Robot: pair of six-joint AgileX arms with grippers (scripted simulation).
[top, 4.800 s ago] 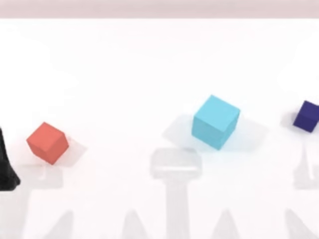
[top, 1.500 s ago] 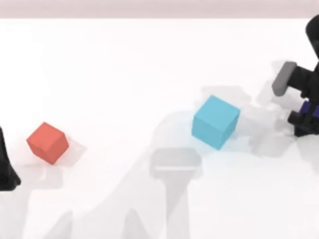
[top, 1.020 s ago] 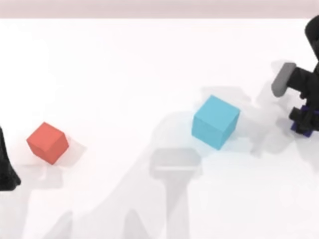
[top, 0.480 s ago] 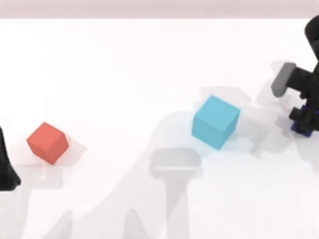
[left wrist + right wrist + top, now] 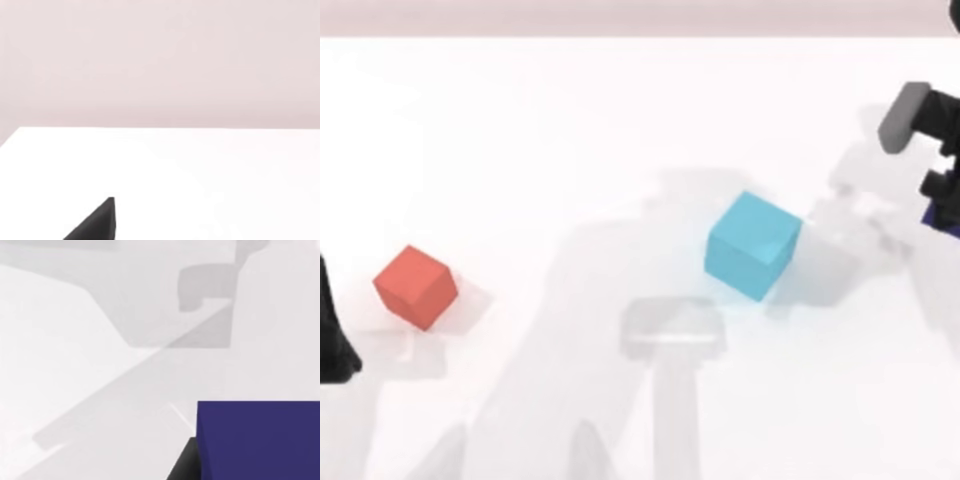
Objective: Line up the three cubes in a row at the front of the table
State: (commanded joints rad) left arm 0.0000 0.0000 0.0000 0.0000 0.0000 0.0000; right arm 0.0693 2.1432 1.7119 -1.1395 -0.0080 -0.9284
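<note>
**Three cubes on the white table**

The coral-red cube (image 5: pixel 415 287) sits on the table (image 5: pixel 570 150) near the left side, turned so that one corner points to the front. It is of middle size and matte.

The light cyan-blue cube (image 5: pixel 753 245) is the biggest one. It rests right of the middle, also turned a little, and stands well apart from the red one.

The small dark navy-blue cube (image 5: pixel 945 222) shows only as a thin sliver at the right edge of the top view. In the right wrist view it fills one corner as a flat navy face (image 5: pixel 260 440), with the table visible behind it.

The table is glossy white, with a pale pinkish band (image 5: pixel 620 18) along the far edge.
</note>
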